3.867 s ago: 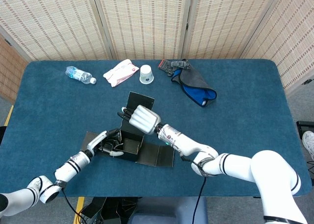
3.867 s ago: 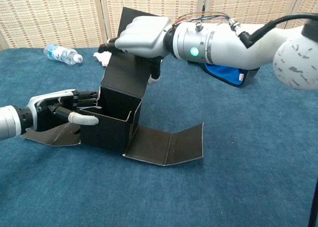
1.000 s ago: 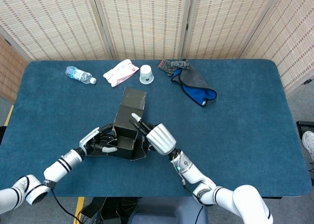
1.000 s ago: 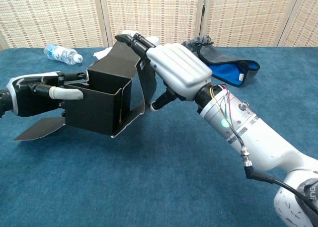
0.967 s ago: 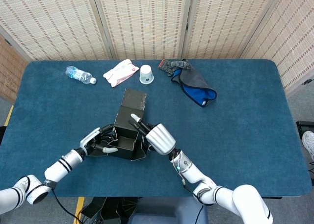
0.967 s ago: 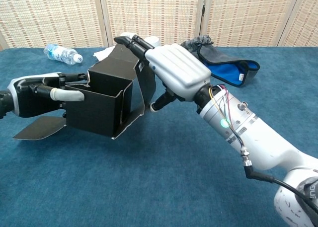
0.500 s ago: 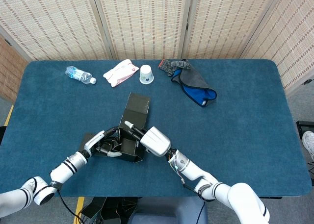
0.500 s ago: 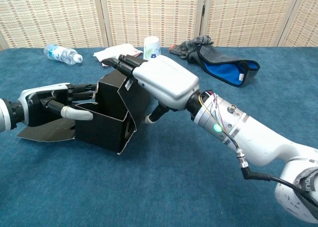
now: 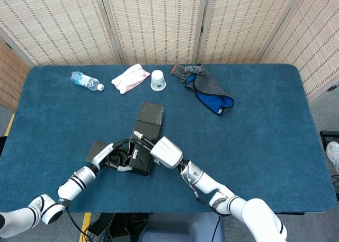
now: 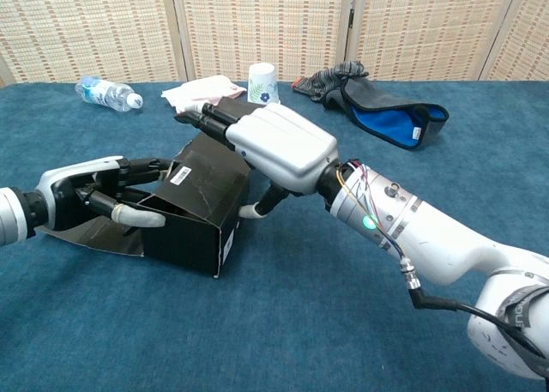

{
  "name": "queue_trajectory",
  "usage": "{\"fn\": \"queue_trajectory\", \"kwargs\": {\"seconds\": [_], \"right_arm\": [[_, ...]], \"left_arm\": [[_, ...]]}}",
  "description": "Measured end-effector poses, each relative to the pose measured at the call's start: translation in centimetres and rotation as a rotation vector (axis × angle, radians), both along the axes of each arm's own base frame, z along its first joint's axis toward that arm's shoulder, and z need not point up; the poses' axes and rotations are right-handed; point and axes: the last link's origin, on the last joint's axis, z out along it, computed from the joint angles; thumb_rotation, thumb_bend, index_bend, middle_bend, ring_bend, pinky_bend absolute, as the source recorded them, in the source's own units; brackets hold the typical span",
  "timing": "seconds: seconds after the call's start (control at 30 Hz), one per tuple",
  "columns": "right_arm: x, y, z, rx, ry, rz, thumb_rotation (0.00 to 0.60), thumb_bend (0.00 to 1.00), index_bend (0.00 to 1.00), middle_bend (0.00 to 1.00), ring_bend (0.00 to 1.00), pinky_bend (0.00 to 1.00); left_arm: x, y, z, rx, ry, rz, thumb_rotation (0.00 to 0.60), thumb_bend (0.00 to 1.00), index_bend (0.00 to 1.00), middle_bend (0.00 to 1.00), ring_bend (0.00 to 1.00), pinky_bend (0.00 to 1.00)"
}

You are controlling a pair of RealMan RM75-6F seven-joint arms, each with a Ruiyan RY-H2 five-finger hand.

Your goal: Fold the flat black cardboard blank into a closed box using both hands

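Observation:
The black cardboard box [image 10: 202,210] stands partly folded on the blue table, with a white label on its top flap. In the head view the box [image 9: 142,160] has a long lid flap [image 9: 150,115] lying flat behind it. My left hand [image 10: 86,195] grips the box's left wall, thumb hooked over the front edge and fingers along the back. An unfolded flap [image 10: 99,235] lies under that hand. My right hand [image 10: 274,145] lies on the top flap with its fingers stretched flat, thumb against the right wall. Both show in the head view: left hand [image 9: 114,158], right hand [image 9: 165,151].
Along the far edge lie a water bottle [image 9: 86,81], a tissue packet [image 9: 130,78], a paper cup [image 9: 158,80] and a grey and blue cloth [image 9: 211,92] with a glove beside it. A folding screen stands behind the table.
The box has stayed on the table. My right hand has folded the side flap over the open top and now lies flat on it.

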Motion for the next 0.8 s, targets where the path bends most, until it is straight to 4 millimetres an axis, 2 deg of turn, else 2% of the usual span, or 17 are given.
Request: {"fn": "queue_trajectory", "kwargs": {"seconds": [0.17,0.27,0.53,0.67,0.8], "right_arm": [[0.11,0.02,-0.11,0.010,0.001,0.012,0.600,0.00,0.00,0.04,0.59,0.96],[0.19,0.07,-0.01,0.014,0.000,0.040,0.600,0.00,0.01,0.09,0.61,0.97],[-0.03,0.03,0.25,0.033,0.053,0.139,0.600,0.02,0.23,0.21,0.67,0.99],[0.07,-0.20,0.33,0.050,0.073,0.158,0.600,0.09,0.29,0.25,0.68,1.00],[0.12,-0.24,0.21,0.064,0.103,0.171,0.600,0.09,0.32,0.28,0.69,1.00]], "left_arm": [[-0.19,-0.03,-0.15,-0.008,-0.003,0.008,0.600,0.09,0.19,0.15,0.52,0.70],[-0.32,-0.07,-0.17,-0.012,-0.003,0.010,0.600,0.09,0.19,0.15,0.52,0.70],[-0.41,-0.15,-0.17,-0.018,-0.005,0.007,0.600,0.09,0.19,0.15,0.52,0.70],[-0.36,-0.17,-0.20,-0.019,-0.006,0.006,0.600,0.09,0.19,0.15,0.52,0.70],[-0.36,-0.17,-0.21,-0.019,-0.006,0.006,0.600,0.09,0.19,0.15,0.52,0.70]]}}
